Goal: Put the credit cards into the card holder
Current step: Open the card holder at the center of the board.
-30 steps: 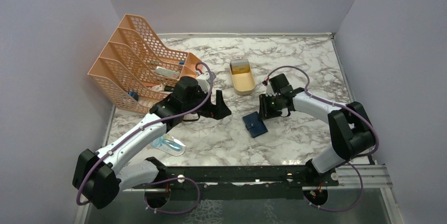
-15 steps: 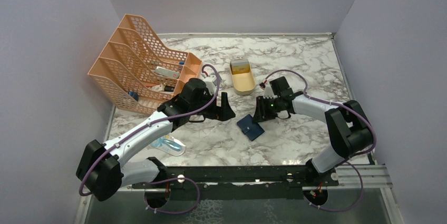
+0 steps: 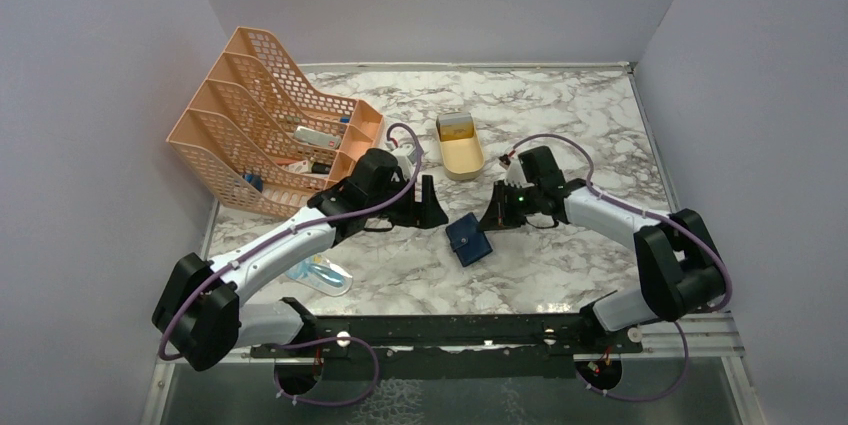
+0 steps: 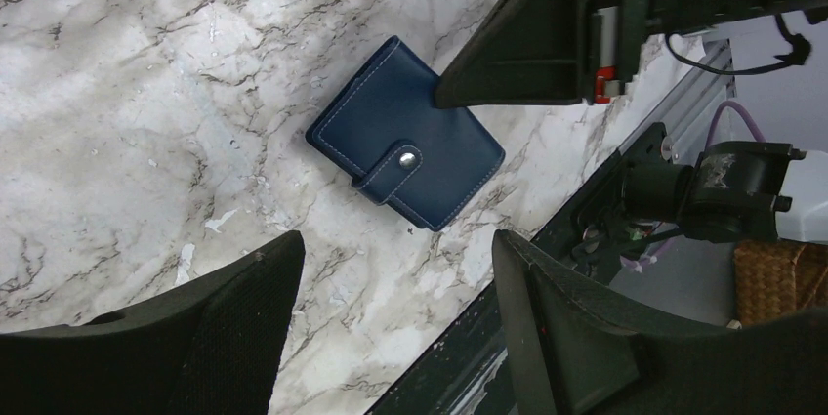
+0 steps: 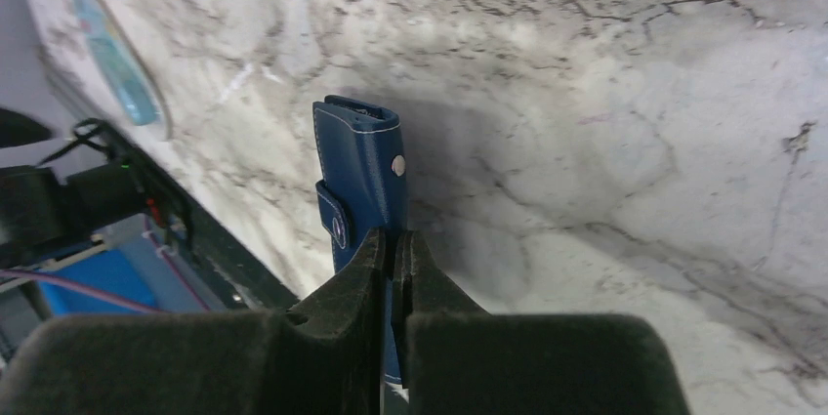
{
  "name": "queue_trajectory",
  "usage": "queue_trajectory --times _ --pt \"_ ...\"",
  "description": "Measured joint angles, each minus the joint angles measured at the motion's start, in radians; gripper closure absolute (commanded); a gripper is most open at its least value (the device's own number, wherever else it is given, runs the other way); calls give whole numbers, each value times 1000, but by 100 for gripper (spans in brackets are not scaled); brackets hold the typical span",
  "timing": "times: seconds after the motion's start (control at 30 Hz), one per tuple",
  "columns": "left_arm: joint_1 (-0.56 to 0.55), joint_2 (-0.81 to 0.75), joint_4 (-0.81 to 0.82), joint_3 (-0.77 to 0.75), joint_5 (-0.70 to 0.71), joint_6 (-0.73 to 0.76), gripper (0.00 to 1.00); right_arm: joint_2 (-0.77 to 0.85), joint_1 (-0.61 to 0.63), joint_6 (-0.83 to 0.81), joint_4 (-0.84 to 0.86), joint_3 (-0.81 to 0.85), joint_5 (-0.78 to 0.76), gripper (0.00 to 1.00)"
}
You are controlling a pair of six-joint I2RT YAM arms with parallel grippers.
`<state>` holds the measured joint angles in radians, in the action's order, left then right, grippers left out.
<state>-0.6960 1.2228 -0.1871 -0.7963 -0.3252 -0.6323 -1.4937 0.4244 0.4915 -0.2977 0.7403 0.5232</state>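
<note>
The navy card holder [image 3: 468, 240] is held closed just above the table's middle, its strap snapped shut. My right gripper [image 3: 492, 217] is shut on its right edge; in the right wrist view the fingers [image 5: 394, 239] pinch the holder [image 5: 361, 181]. My left gripper [image 3: 430, 210] is open and empty just left of it. In the left wrist view the holder [image 4: 405, 132] is beyond my left gripper [image 4: 395, 239]. The credit cards [image 3: 455, 126], the top one yellow-gold, stand in the far end of a tan tray [image 3: 466, 160].
An orange mesh file rack [image 3: 265, 130] with small items fills the back left. A blue-patterned packet [image 3: 320, 273] lies near the front left; it also shows in the right wrist view [image 5: 112, 44]. The black base rail [image 3: 450, 330] runs along the near edge.
My right gripper has shifted the card holder a little left and turned it. My left arm has reached further right, bringing its open gripper close to the holder.
</note>
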Motion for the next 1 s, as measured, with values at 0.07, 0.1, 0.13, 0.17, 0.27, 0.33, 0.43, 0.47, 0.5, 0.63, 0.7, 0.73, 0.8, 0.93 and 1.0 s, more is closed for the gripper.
queue_trajectory --times 0.07,0.1,0.13,0.17,0.27,0.33,0.43,0.47,0.5,0.63,0.7,0.73,0.8,0.93,1.0 --pt "-1 14 6 0 -7 -8 29 43 0 39 6 -8 12 99" --pt "-2 23 10 0 -10 -13 29 67 0 62 11 -14 18 99" --pt "-3 34 18 0 -16 -18 30 89 0 86 17 -19 22 99" --pt "-6 43 24 0 -21 -25 31 115 0 111 27 -28 26 99" --pt "-12 72 43 0 -33 -48 35 165 0 180 43 -47 32 99" --pt "-15 95 62 0 -46 -67 36 179 3 216 46 -50 32 99" --pt "-25 146 90 -8 -65 -90 36 181 11 256 46 -50 30 99" --pt "-31 169 95 -16 -71 -95 36 181 14 264 45 -50 27 99" --pt "-39 193 100 -26 -76 -99 37 181 17 268 45 -50 24 99" --pt "-62 271 114 -66 -90 -104 40 181 32 282 37 -45 7 99" --pt "-71 306 121 -83 -94 -105 42 183 37 283 35 -43 -2 99" --pt "-72 316 122 -87 -94 -105 42 186 39 285 33 -43 -6 99" --pt "-76 336 126 -92 -93 -106 43 198 41 287 27 -43 -12 99" --pt "-79 354 126 -92 -92 -100 46 230 42 289 21 -43 -21 99" --pt "-79 360 126 -93 -92 -95 47 236 42 289 20 -43 -25 99"
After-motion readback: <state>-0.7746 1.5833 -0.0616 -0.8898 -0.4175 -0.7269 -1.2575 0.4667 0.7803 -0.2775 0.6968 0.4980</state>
